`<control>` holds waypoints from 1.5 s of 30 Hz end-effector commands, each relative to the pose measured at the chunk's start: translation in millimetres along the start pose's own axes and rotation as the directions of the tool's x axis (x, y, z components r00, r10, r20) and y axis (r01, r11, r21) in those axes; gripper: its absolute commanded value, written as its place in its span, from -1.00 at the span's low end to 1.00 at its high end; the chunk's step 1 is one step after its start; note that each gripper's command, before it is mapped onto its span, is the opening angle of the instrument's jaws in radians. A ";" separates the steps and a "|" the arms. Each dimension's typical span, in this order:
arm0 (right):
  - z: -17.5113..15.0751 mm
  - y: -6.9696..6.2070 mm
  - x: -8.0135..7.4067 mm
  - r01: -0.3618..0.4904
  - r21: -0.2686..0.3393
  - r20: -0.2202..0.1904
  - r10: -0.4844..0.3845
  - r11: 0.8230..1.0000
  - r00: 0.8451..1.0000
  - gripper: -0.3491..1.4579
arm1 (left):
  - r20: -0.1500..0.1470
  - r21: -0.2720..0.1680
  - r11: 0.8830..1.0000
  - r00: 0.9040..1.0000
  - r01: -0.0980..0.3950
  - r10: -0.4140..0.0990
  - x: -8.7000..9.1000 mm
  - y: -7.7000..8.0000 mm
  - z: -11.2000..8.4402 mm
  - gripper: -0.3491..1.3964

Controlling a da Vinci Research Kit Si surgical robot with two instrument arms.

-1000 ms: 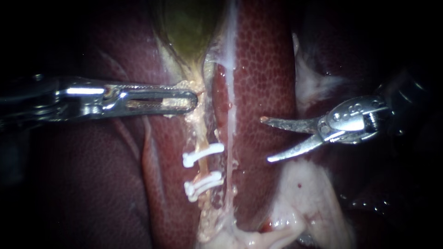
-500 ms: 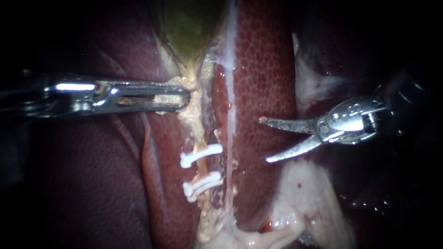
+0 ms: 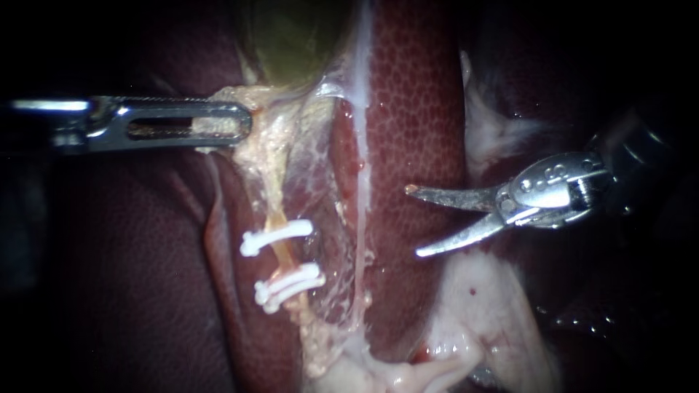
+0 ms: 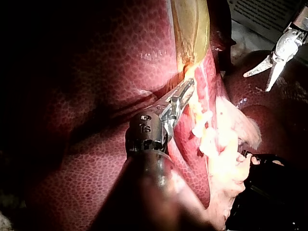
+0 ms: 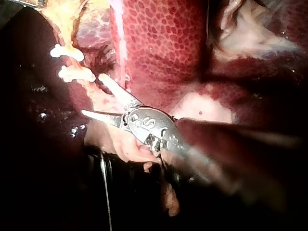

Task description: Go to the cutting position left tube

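Presently, upper left: left instrument (image 3: 242, 122), jaws clamped on pale tissue (image 3: 266, 142) under the gallbladder (image 3: 291, 44). Centre right: right instrument (image 3: 413, 222), blades wide, clear of the clipped tube (image 3: 280, 255).

Bright light falls on the middle of the scene, and the edges fade to black. Beyond the liver (image 4: 96, 72) lies a grey printed panel (image 4: 262, 12). A black surface (image 4: 276, 199) lies beside the tissue.

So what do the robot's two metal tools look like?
The left instrument is shiny silver, with long flat jaws, a slot down the middle and tiny teeth. The right instrument is silver, with two thin pointed blades like scissors and a rounded hinge.
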 end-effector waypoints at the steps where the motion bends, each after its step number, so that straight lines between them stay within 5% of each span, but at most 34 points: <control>1: 0.1 0.0 0.0 0.000 0.000 0.000 0.000 1.000 1.000 0.97 | 0.001 -0.001 1.000 1.000 0.001 -0.001 0.0 0.0 0.0 -1.00; 10: 2.3 -0.3 -1.0 0.007 0.034 -0.011 -0.007 0.999 1.000 0.97 | 0.001 -0.001 1.000 1.000 0.001 -0.001 0.0 0.0 0.0 -1.00; 27: 13.0 -0.3 -7.1 -0.055 0.123 0.038 0.051 0.991 0.998 0.97 | 0.002 -0.003 1.000 1.000 0.001 -0.001 0.1 -0.2 0.1 -1.00; 45: 17.3 -0.2 -9.2 -0.094 0.177 0.084 0.080 0.980 0.993 0.92 | 0.003 -0.006 1.000 1.000 -0.005 0.005 0.2 -0.6 0.2 -1.00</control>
